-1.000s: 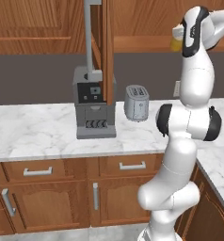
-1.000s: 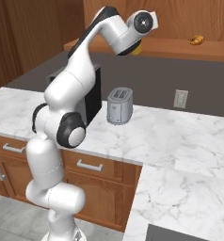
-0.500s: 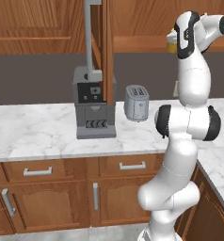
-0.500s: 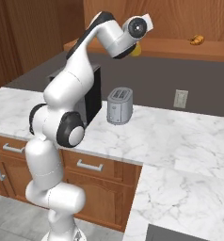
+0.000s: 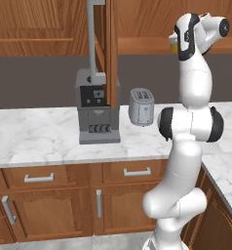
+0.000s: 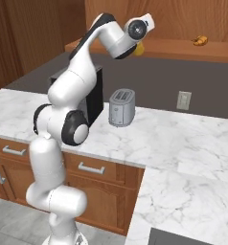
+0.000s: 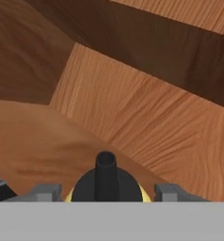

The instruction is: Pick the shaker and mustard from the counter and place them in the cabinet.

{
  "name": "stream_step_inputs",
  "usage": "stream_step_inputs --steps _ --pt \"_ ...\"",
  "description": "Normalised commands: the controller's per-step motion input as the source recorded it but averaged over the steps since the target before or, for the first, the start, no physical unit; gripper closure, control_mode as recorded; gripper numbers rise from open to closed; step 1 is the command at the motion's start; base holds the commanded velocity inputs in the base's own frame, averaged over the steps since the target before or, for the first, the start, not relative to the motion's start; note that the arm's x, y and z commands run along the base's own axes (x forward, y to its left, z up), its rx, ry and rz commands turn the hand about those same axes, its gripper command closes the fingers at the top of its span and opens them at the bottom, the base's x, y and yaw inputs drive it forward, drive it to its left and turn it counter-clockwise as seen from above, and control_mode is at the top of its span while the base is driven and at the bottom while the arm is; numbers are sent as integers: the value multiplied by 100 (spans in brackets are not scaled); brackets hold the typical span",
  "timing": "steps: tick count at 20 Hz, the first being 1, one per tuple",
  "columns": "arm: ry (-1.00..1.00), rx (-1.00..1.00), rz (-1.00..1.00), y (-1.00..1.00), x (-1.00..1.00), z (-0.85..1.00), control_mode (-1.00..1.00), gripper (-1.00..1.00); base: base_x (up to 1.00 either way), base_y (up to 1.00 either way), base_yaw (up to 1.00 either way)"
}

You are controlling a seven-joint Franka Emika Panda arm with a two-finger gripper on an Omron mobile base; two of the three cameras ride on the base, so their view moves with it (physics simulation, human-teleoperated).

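From here I see the tabletop (image 5: 35, 139) as polished white marble with grey veining, smooth and faintly glossy. The drawers (image 5: 40, 177) beneath are warm brown wood with brushed metal handles. The toaster (image 5: 141, 107) looks like satin silver metal; the coffee machine (image 5: 97, 110) is matt grey with a dark front panel. The cabinet (image 7: 132, 108) interior shows plain wood, grain clearly running across it, with a low sheen. The mustard (image 7: 105, 183) bottle has a matt black plastic nozzle cap over smooth yellow plastic. My fingers (image 7: 47, 192) look dull grey.
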Motion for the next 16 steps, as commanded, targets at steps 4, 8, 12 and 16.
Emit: stream_step_inputs --steps 4,8,12,16 --pt "0 0 0 -6 49 0 -100 100 0 0 0" --pt "0 0 0 -9 49 0 -100 100 0 0 0" --pt "0 0 0 -2 44 0 -100 100 0 0 0" --pt "0 0 1 0 44 -17 -100 100 0 0 0"
